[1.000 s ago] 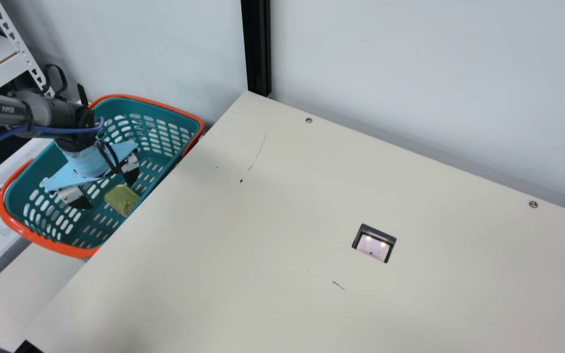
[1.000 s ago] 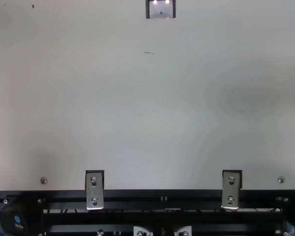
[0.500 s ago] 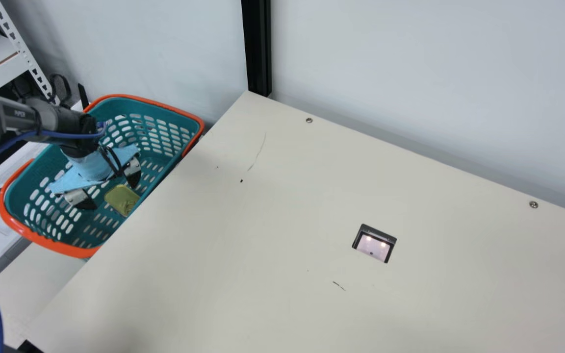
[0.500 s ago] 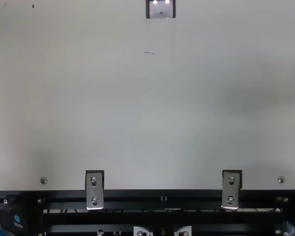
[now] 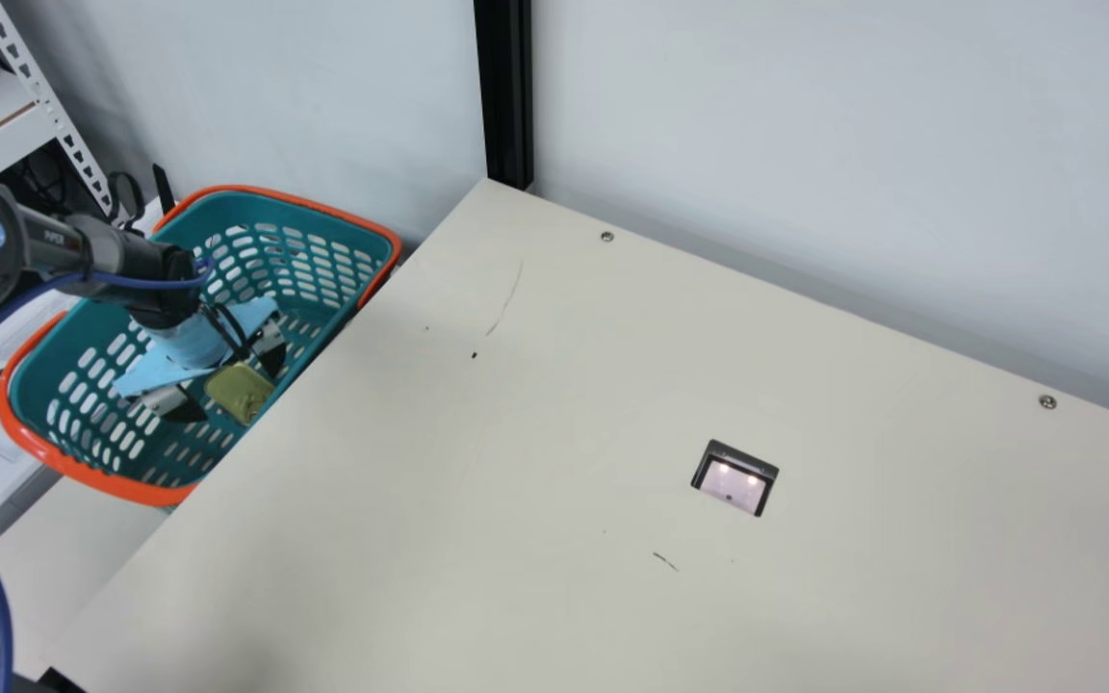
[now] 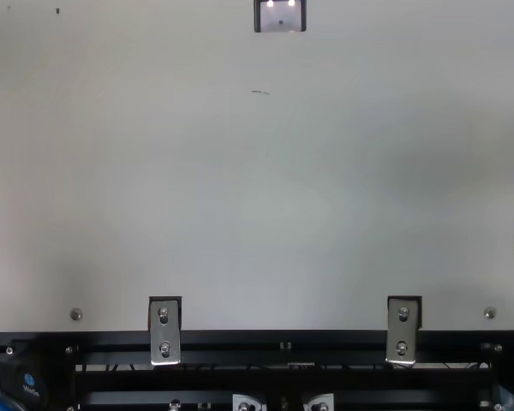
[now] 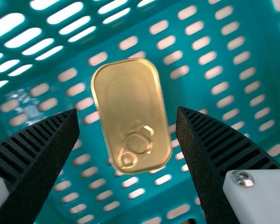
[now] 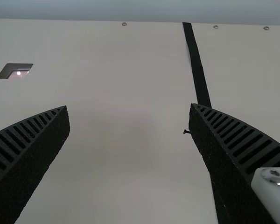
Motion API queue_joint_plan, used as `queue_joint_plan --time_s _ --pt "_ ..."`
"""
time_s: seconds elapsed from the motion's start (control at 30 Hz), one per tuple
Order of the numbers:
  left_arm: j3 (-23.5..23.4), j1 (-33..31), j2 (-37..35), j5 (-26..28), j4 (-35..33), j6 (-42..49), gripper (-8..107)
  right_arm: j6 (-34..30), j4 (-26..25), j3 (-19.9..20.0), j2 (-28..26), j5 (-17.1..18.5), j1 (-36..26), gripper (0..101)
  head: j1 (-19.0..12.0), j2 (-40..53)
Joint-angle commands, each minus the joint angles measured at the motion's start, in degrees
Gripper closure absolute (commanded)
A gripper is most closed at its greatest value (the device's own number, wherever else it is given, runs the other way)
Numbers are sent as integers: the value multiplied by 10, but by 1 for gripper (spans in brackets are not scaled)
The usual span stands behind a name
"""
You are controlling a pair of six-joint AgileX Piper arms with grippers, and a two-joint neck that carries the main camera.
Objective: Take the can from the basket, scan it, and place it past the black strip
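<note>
Basket (image 5: 152,493) located just beside the tabletop (image 5: 535,385). Can (image 5: 239,390) lies in the basket, ring-pull face up. Left pincer (image 5: 238,395), inside the basket above the can: fingers apart. Right pincer (image 8: 129,106), over the tabletop, well apart from the basket: fingers likewise apart. Scanner (image 5: 732,479) set into the tabletop, also well apart from the basket.

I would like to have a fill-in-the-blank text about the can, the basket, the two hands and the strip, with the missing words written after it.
The can lies in the basket, whose rim is ____.
The hand above this can is the robot's ____ one.
The right hand is not shut but ____.
The strip on the table is ____ in colour.
Missing words: orange; left; open; black
</note>
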Motion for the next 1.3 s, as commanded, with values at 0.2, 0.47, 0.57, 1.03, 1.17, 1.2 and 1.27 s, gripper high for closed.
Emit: queue_joint_plan --time_s 0.2,0.47,0.57,1.03,1.17,1.2,1.27 --pt "-18 0 19 -6 -27 6 9 0 0 0 0 1 0 0 -18 6" --pt "-46 -2 56 2 -30 -2 9 0 0 0 0 1 0 0 -18 6" --pt "-58 -3 69 5 -32 -5 9 0 0 0 0 1 0 0 -18 6" --pt "-117 3 115 16 -102 47 89 0 0 0 0 1 0 0 -18 6" --pt "-102 5 87 7 -117 73 89 0 0 0 0 1 0 0 -18 6" --pt "-94 5 75 3 -121 81 89 0 0 0 0 1 0 0 -18 6" --pt "-75 4 46 -5 -129 98 89 0 0 0 0 1 0 0 -18 6"
